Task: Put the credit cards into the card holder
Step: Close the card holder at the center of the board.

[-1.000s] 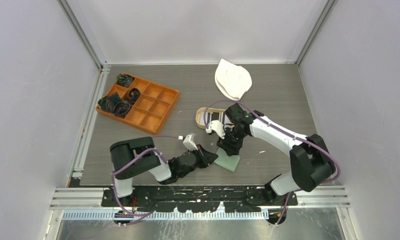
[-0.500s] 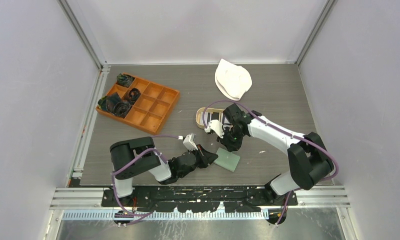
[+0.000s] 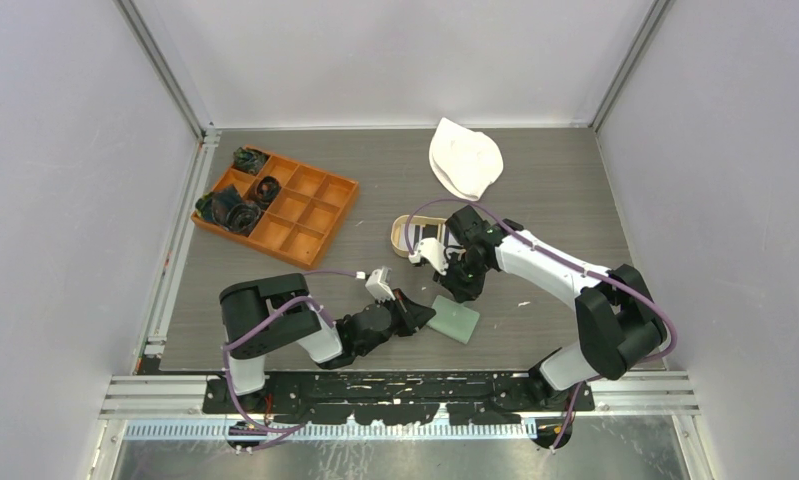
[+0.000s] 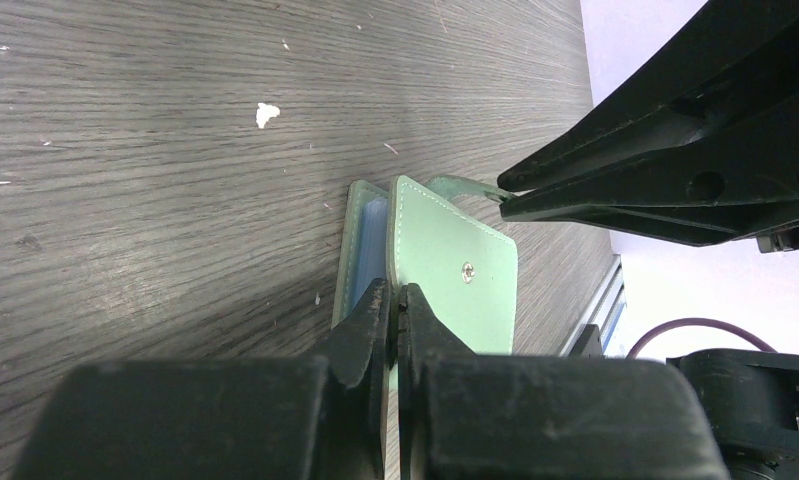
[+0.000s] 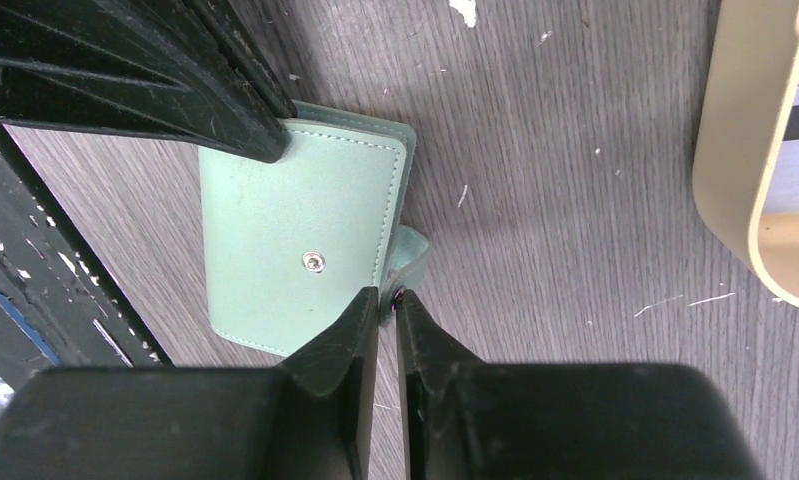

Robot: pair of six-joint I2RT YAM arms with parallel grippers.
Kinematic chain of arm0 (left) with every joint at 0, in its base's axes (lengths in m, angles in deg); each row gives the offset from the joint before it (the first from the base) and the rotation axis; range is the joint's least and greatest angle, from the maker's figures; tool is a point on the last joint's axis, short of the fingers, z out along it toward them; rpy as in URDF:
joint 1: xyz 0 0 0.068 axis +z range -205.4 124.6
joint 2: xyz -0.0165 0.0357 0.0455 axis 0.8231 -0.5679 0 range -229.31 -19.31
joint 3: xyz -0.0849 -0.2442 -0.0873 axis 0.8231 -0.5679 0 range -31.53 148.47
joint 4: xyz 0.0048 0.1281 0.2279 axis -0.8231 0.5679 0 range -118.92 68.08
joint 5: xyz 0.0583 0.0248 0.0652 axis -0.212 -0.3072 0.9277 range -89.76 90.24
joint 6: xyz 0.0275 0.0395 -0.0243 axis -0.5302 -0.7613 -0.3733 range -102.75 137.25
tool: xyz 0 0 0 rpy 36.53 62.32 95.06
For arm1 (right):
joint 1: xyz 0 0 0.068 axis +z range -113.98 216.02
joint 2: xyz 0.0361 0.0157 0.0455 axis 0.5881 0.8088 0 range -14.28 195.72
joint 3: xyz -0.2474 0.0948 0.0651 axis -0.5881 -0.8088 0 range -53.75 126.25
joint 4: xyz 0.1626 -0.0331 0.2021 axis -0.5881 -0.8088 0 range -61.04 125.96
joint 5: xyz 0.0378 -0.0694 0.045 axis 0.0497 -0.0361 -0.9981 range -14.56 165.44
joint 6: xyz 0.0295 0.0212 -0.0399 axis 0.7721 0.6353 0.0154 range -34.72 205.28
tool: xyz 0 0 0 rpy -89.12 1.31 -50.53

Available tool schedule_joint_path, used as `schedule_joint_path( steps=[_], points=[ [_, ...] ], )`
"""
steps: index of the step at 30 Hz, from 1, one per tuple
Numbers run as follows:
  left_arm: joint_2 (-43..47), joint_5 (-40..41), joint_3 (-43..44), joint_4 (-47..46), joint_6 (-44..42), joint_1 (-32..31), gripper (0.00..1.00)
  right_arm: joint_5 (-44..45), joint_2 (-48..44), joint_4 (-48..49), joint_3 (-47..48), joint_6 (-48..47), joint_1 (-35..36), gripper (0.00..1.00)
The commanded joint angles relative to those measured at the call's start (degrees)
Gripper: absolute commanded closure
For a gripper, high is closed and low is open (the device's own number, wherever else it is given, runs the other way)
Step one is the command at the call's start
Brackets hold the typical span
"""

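Squarish sage-green, leather-like folding card holder (image 3: 455, 320) lies on the grey wood-grain table (image 3: 555, 190), near the oval tan tray (image 3: 399, 240), on the arm-base side of it. Left gripper (image 4: 395, 292) is clamped on the top flap's edge. Right gripper (image 5: 387, 296) is pinched on the holder's small strap tab, at the far edge.

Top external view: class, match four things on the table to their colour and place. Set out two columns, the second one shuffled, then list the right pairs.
Things
1. card holder
2. compartment box
3. oval tray
4. crumpled cloth

Colour and place
A. orange, far left
B. sage green, nearest the near edge
C. white, at the far edge
D. tan, in the middle, holding credit cards

Pairs: 1-B, 2-A, 3-D, 4-C
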Motion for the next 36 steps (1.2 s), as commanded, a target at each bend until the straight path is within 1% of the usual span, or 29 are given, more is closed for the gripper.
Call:
schedule_joint_path(
  steps=[1,4,7,8,9,10,19,23,26,29,36],
  points=[
    [-0.7,0.9,0.0,-0.9,-0.6,-0.1,1.00,-0.9,-0.6,-0.5,2.4,0.7,-0.2,0.84],
    [-0.6,0.8,0.0,-0.9,-0.6,0.0,1.00,-0.9,-0.5,-0.7,2.5,0.6,-0.1,0.91],
    [-0.7,0.9,0.0,-0.9,-0.6,0.0,1.00,-1.3,-0.4,-1.4,2.9,0.5,-0.2,0.91],
    [-0.6,1.0,0.0,-0.8,-0.6,0.0,1.00,-1.5,-0.3,-1.5,2.9,0.5,-0.3,0.93],
    [-0.6,0.9,-0.1,-0.9,-0.6,-0.1,1.00,-1.6,-0.2,-1.7,2.9,0.5,-0.3,0.98],
    [-0.6,1.0,0.0,-0.9,-0.6,0.0,1.00,-1.8,-0.2,-1.9,2.9,0.4,-0.3,0.99],
    [0.1,1.2,-0.1,-0.9,-0.3,0.0,1.00,-7.8,-0.7,-3.6,3.0,0.1,-0.2,0.99],
    [0.6,1.2,-0.3,-0.9,-0.3,-0.1,1.00,-8.9,0.3,-4.2,2.6,-0.8,0.1,0.99],
    [0.8,1.4,-0.6,-0.9,-0.3,-0.1,1.00,-8.4,1.1,-4.2,2.2,-1.1,0.9,0.99],
    [0.8,1.5,-0.7,-1.1,-0.3,0.0,1.00,-5.6,1.8,-3.4,1.3,-1.3,2.6,0.99],
    [0.7,1.6,-1.1,-1.7,-0.3,-0.1,1.00,-2.5,2.5,-2.3,0.2,-1.4,5.5,0.99]
  ],
)
